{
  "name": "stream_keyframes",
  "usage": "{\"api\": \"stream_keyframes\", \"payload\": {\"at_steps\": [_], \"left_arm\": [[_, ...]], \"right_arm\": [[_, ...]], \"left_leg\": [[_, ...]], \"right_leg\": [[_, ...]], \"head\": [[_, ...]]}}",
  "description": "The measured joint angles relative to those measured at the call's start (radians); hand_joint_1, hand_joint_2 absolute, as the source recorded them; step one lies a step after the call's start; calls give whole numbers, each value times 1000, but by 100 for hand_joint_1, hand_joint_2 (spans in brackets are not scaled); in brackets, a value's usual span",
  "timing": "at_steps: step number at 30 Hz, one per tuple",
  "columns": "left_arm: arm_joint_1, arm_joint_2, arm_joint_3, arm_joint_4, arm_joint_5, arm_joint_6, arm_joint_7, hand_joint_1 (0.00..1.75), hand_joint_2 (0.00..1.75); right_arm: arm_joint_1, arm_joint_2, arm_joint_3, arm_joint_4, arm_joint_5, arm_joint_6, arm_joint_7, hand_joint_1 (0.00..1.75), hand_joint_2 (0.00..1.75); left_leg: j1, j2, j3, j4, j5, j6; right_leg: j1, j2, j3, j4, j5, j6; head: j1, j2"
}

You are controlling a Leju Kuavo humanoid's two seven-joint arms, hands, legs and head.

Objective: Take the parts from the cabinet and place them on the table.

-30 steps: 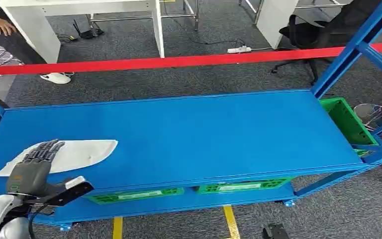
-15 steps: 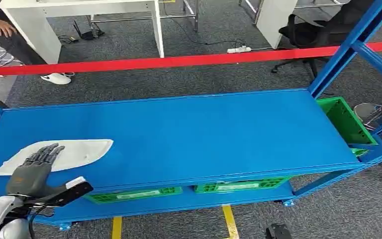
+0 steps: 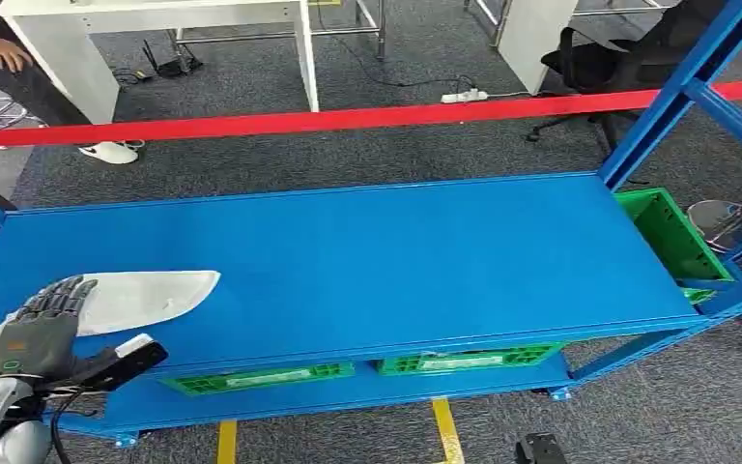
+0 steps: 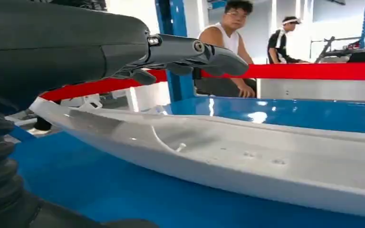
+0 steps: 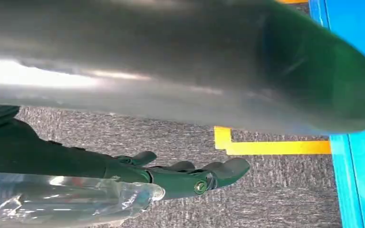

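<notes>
Workshop: blue steel shelving (image 3: 348, 261), barrier tape (image 3: 348, 120)

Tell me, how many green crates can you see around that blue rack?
3. Two green crates sit side by side under the blue shelf, one left of the other. The third is at its right end. More may be hidden underneath.

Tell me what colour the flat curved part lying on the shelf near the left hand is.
The part is white, clearest in the head view.

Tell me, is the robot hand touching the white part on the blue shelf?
Cannot tell. In the head view the left robot hand overlaps the white part; in the left wrist view its fingers seem above it, but no clear gap shows.
</notes>
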Motion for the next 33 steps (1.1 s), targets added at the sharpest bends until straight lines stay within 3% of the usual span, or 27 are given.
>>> {"api": "stream_keyframes", "payload": {"at_steps": [3,4,5,6,8,33], "left_arm": [[-9,-2,8,13,-13,8,10,2,175],[-12,-3,11,17,-16,9,12,35,175],[-16,-4,14,23,-18,10,13,147,175],[-20,-5,16,30,-19,10,13,147,175],[-23,-7,20,43,-22,11,10,175,175],[-36,-27,21,77,-21,43,-46,175,175]], "right_arm": [[0,0,-2,0,2,0,1,0,0],[0,0,-3,0,3,0,2,0,0],[0,0,-3,0,3,0,2,0,0],[-1,0,-4,0,5,0,3,0,0],[-1,1,-4,0,7,0,3,0,0],[-5,1,-22,0,21,-1,5,0,0]], "left_leg": [[0,0,0,0,0,0],[0,0,0,0,0,0],[0,0,0,0,0,0],[0,0,0,0,0,0],[0,0,0,0,0,0],[0,0,0,0,0,0]], "right_leg": [[0,0,0,0,0,0],[0,0,0,0,0,0],[0,0,0,0,0,0],[0,0,0,0,0,0],[0,0,0,0,0,0],[0,0,0,0,0,0]], "head": [[0,0],[0,0],[0,0],[0,0],[0,0],[0,0]]}}
